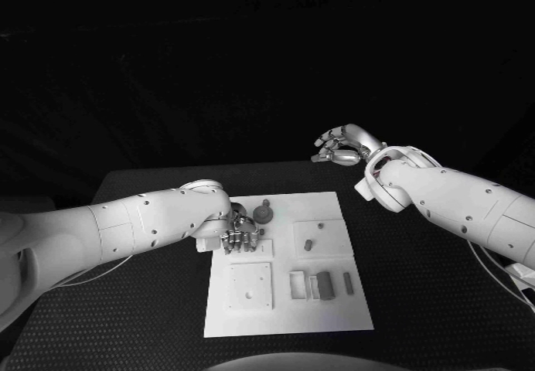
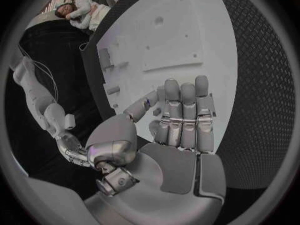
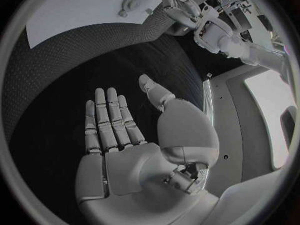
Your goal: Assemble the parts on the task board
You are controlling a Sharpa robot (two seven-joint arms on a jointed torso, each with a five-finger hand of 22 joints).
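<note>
The white task board (image 1: 287,263) lies flat in the middle of the black desk (image 1: 424,286), so both arms can reach it. The small grey parts are spread out on it, each in its own spot, so they are easy to pick one at a time. A round peg part (image 1: 264,209) stands upright near the far edge. A little short part (image 1: 308,244) lies on a raised square. Some long bar parts (image 1: 323,284) lie side by side near the front.

The left robot hand (image 1: 240,234) hangs low over the far left part of the board, just beside the round peg. Its fingers are straight and a bit apart, and it seems to hold a small part. It looks ready to go down and set the part down.

The right robot hand (image 1: 342,145) is lifted up behind the board, well apart from the parts. Its fingers are spread and it holds nothing. I think it waits there to stay out of the way.

No part seems put together yet.
</note>
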